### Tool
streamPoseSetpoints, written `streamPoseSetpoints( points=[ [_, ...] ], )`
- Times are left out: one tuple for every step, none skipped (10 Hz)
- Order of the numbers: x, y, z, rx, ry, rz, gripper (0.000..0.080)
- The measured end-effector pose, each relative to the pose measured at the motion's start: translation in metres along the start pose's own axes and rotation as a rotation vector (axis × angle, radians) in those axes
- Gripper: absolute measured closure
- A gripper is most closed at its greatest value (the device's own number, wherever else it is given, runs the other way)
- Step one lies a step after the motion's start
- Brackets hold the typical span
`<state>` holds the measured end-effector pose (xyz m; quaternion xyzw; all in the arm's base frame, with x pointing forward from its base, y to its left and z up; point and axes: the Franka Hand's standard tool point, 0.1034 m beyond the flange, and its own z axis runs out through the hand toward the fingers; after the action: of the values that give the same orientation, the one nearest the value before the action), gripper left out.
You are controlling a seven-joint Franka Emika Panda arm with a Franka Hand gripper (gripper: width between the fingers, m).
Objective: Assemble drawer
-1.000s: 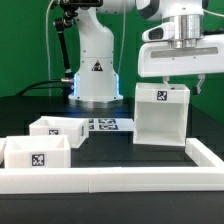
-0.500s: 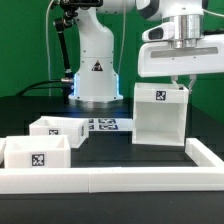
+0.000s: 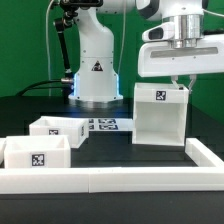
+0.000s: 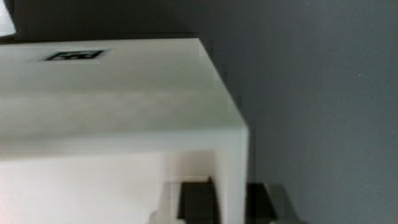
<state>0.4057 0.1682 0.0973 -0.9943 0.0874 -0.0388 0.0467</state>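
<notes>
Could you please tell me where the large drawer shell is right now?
In the exterior view the shell stands on that view's right, beside the marker board and directly under the gripper; the two small trays sit further left.

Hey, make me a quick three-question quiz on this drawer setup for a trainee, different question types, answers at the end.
1. True or false: both small trays already sit inside the big shell.
2. Where is the gripper? A) right at the shell's top edge B) above the trays C) inside the shell
3. Fill in: in the wrist view, the shell's side carries a black-and-white square ____.
Key: 1 false; 2 A; 3 tag.
</notes>
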Motion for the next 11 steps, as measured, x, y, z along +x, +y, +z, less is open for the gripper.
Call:
streamPoseSetpoints(
  points=[
    [0.010, 0.010, -0.002, 0.001, 0.002, -0.044, 0.0760],
    [0.017, 0.016, -0.001, 0.001, 0.004, -0.047, 0.0760],
    [0.024, 0.021, 0.000, 0.001, 0.007, -0.063, 0.0760],
    [0.035, 0.027, 0.001, 0.004, 0.017, -0.068, 0.0760],
    [0.045, 0.030, 0.001, 0.008, 0.026, -0.064, 0.0760],
    [0.059, 0.033, 0.002, 0.011, 0.037, -0.059, 0.0760],
    [0.071, 0.036, 0.002, 0.012, 0.048, -0.051, 0.0760],
    [0.087, 0.038, 0.002, 0.015, 0.060, -0.036, 0.0760],
    [0.101, 0.039, 0.003, 0.017, 0.071, -0.024, 0.0760],
    [0.110, 0.041, 0.003, 0.018, 0.080, -0.019, 0.0760],
    [0.121, 0.046, 0.004, 0.017, 0.090, -0.016, 0.0759]
  ],
)
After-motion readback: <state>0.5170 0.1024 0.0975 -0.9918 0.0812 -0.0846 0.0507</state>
